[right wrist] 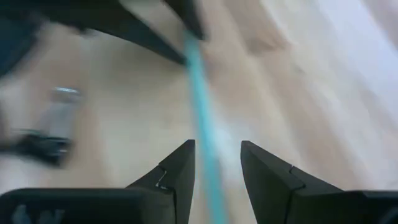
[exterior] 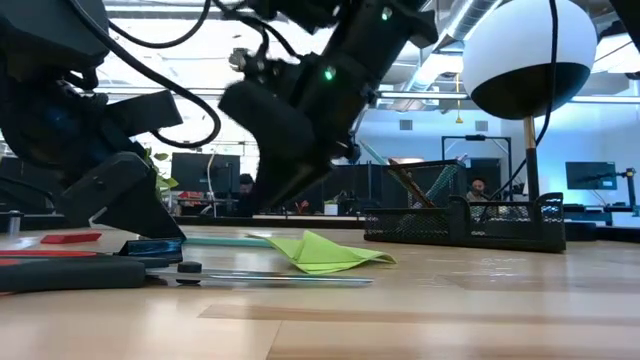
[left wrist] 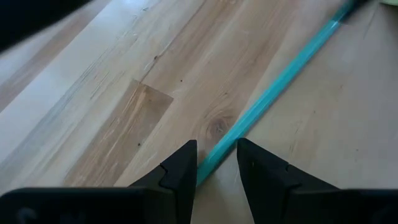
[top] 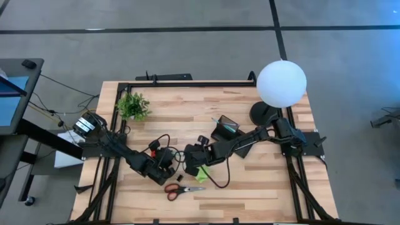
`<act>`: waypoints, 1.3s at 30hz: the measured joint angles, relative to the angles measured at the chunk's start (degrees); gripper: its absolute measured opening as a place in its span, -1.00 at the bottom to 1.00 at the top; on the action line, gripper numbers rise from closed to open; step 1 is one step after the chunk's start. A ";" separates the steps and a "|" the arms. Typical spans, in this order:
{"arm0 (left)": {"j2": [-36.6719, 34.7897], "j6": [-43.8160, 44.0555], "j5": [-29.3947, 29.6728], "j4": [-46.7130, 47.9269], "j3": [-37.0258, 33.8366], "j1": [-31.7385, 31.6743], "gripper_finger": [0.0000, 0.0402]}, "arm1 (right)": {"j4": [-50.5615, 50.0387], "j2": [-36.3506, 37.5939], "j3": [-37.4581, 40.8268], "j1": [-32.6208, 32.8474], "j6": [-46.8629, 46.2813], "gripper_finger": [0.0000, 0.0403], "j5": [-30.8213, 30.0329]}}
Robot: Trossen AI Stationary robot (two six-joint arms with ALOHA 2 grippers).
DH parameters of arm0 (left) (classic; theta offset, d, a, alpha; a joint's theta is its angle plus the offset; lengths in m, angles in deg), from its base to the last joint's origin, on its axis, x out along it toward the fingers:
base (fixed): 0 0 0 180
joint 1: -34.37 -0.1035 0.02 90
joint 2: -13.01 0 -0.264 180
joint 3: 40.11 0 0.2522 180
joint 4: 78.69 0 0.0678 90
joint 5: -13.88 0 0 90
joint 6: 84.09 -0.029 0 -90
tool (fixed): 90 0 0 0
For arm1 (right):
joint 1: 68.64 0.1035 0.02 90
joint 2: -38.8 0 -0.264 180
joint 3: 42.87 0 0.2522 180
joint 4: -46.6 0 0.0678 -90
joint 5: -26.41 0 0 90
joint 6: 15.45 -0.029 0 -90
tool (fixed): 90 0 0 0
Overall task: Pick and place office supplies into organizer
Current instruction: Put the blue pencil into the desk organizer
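Note:
A thin teal pen (left wrist: 280, 78) lies low over the wooden table, level in the low view (exterior: 225, 241). One end of it sits in the gap of my left gripper (left wrist: 216, 165), which is open, wider than the pen. The pen (right wrist: 202, 112) also runs below my open right gripper (right wrist: 217, 168). In the high view the two grippers (top: 167, 164) (top: 189, 161) nearly meet at the table's middle front. The red-handled scissors (top: 182, 189) and the creased lime-green sticky note lie beside them. The black organizer (top: 226, 130) stands farther back. My left gripper has the pen's end (left wrist: 205, 169) close along the inner side of one finger (left wrist: 186, 171), with open space to the other finger; I cannot tell whether it touches. My right gripper has the pen's shaft (right wrist: 208, 168) well below its fingers (right wrist: 183, 171), touching neither.
A white globe lamp (top: 281, 83) on a black base (top: 262, 112) stands at the back right. A small potted plant (top: 133, 106) is at the back left. A small red block (exterior: 70, 238) lies left of the scissors (exterior: 200, 272). Bare wood lies to the front right.

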 joint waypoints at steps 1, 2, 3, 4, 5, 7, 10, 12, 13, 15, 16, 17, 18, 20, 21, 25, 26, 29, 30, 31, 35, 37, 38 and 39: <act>0.00 0.00 -0.01 0.02 0.00 0.00 -0.43 | -0.49 0.00 0.03 -0.08 -0.03 -0.39 -1.31; 0.00 -0.01 -0.02 0.02 0.00 0.00 -0.43 | -0.53 0.00 0.03 -0.05 0.23 -0.39 -2.12; 0.00 0.00 -0.06 0.04 0.00 0.00 -0.43 | -0.65 0.00 -0.01 -0.03 0.68 -0.39 -2.16; 0.00 0.00 -0.09 0.05 0.00 0.00 -0.43 | -0.80 0.00 -0.02 0.05 1.21 -0.39 -1.67; 0.00 0.02 -0.11 0.07 0.00 0.00 -0.43 | -1.01 0.00 0.00 0.06 1.54 -0.39 -0.82; 0.00 0.02 -0.15 0.11 0.00 0.00 -0.43 | 0.01 0.02 0.78 0.40 1.66 -0.39 0.09; 0.00 0.04 -0.20 0.17 0.00 0.00 -0.43 | 2.66 0.01 3.70 0.99 1.28 -0.39 0.18; 0.00 0.04 -0.22 0.17 0.00 0.00 -0.43 | 5.33 -0.09 5.19 1.58 0.05 -0.39 0.28; 0.00 0.06 -0.22 0.19 0.00 0.01 -0.43 | 7.08 -0.02 6.04 1.87 -0.11 -0.39 0.27; 0.00 0.07 -0.22 0.20 0.00 0.02 -0.43 | 8.65 0.13 8.27 2.37 -0.28 -0.39 -0.41; 0.00 0.08 -0.23 0.20 0.00 0.02 -0.43 | 9.80 0.11 9.42 2.47 -0.42 -0.39 -1.67; 0.00 0.11 -0.24 0.20 0.00 0.02 -0.43 | 10.86 0.24 10.43 2.55 -0.42 -0.39 -2.79; 0.00 0.12 -0.24 0.20 0.00 0.02 -0.43 | 12.19 0.32 11.57 2.71 -0.51 -0.39 -3.95; 0.00 0.13 -0.26 0.20 0.00 0.02 -0.43 | 13.35 0.36 13.18 2.91 -0.51 -0.39 -6.52; 0.00 0.14 -0.31 0.20 0.00 0.02 -0.43 | 14.03 0.46 14.03 2.83 -0.49 -0.39 -6.97; -0.02 0.15 -0.80 0.20 0.00 0.02 -0.43 | 20.50 0.82 19.01 1.97 -1.26 -0.39 -4.09; -0.02 0.16 -0.88 0.22 0.00 0.02 -0.43 | 23.02 0.95 20.47 1.89 -1.73 -0.39 -3.46; -0.02 0.29 -0.98 0.20 0.00 0.02 -0.43 | 30.15 1.03 24.20 2.08 -1.98 -0.39 -3.72; -0.02 0.37 -1.02 0.19 0.00 0.02 -0.43 | 31.52 1.03 24.87 2.24 -1.70 -0.39 -3.89; -0.02 0.37 -1.06 0.14 0.00 0.02 -0.43 | 32.17 1.03 25.22 2.38 -1.37 -0.39 -3.91; -0.02 0.37 -1.09 0.01 0.10 0.03 -0.43 | 33.31 1.03 25.99 3.12 -1.34 -0.39 -4.79; 0.01 0.34 -1.38 0.13 0.58 0.04 -0.43 | 33.69 1.02 26.29 3.35 -1.37 -0.39 -5.48; 0.03 0.15 -1.55 0.31 1.00 0.04 -0.43 | 33.82 1.01 26.38 3.35 -1.38 -0.39 -5.78; 0.07 -0.31 -1.77 0.51 1.51 0.07 -0.43 | 33.87 1.01 26.41 3.33 -1.38 -0.39 -5.85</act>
